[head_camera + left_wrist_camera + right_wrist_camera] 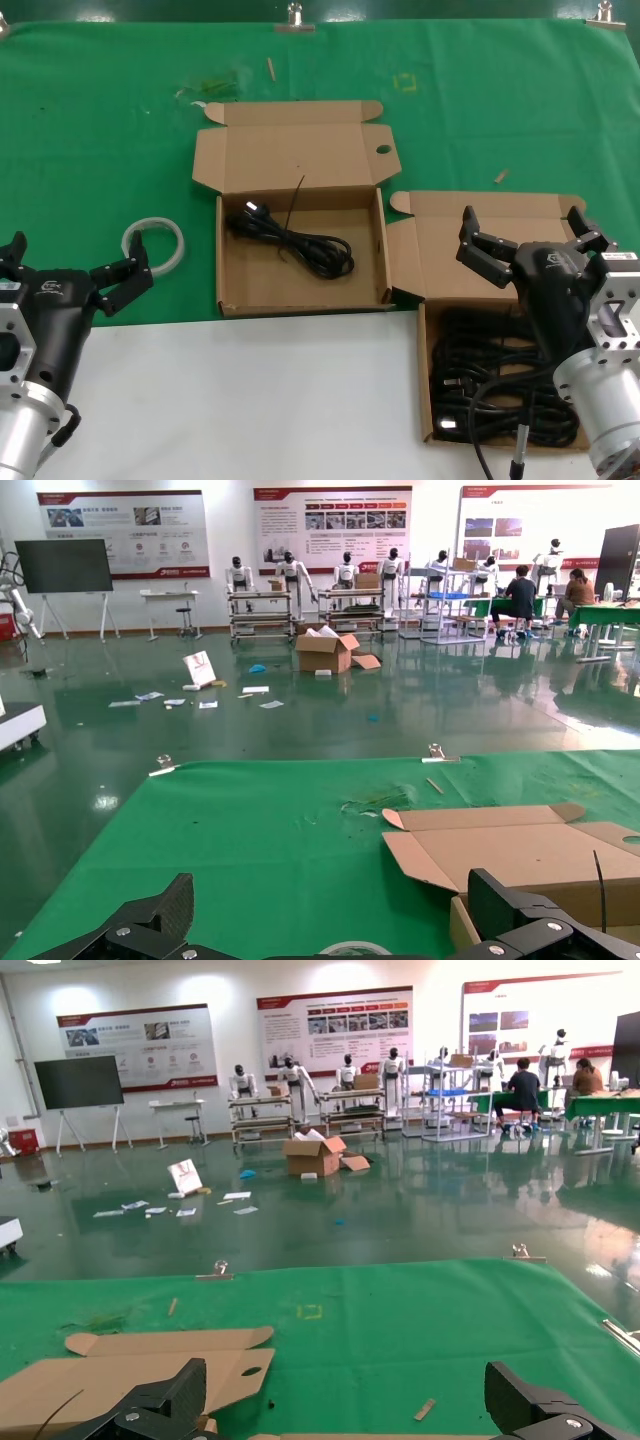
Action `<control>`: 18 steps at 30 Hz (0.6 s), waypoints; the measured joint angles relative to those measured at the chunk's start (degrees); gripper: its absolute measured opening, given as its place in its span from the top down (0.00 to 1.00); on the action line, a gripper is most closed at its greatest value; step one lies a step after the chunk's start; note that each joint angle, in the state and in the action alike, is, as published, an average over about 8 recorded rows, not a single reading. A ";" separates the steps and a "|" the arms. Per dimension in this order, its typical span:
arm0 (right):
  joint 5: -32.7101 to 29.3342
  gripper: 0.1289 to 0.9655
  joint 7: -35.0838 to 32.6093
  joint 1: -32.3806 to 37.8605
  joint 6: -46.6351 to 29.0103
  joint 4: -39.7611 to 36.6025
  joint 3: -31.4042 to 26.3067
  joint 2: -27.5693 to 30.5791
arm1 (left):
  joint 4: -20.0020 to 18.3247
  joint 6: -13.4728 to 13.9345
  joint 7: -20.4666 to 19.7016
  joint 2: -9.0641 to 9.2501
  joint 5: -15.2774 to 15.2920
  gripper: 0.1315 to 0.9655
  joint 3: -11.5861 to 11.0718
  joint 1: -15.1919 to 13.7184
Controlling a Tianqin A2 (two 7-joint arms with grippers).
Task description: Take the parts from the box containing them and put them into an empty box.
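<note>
Landmark for all positions: the box with the single cord [300, 250], open on the green cloth [100, 120], its lid [297, 155] folded back flat with a round hole near the lid's right edge.

Inside that box lies one black power cord [292, 238] — plug toward the left wall, cable trailing to the right half of the floor. A thin dark strand stands up from it against the lid.

To the right of the landmark and nearer the robot sits the second box [500, 370], corner almost touching the landmark's front right corner. Its lid [480, 245] is also folded back. It is filled with a heap of black power cords [495, 385], tangled, covering most of the floor that shows.

Right gripper [528, 240] — hangs over the second box's lid and back edge, above the heap, fingers spread wide, nothing between them. In the right wrist view both fingertips [165, 1395] show far apart with green cloth between.

Left gripper [70, 275] — low, well to the left of the landmark box, over the line where cloth meets the white table surface [250, 400]. Fingers wide, empty.

A white ring [154, 243] lies on the cloth between the left gripper and the landmark box, just beside the gripper's fingertips.
</note>
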 joint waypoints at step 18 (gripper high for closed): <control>0.00 0.00 0.00 0.00 0.00 0.00 0.00 0.00 | 0.00 0.00 0.00 0.00 0.00 0.00 0.00 0.00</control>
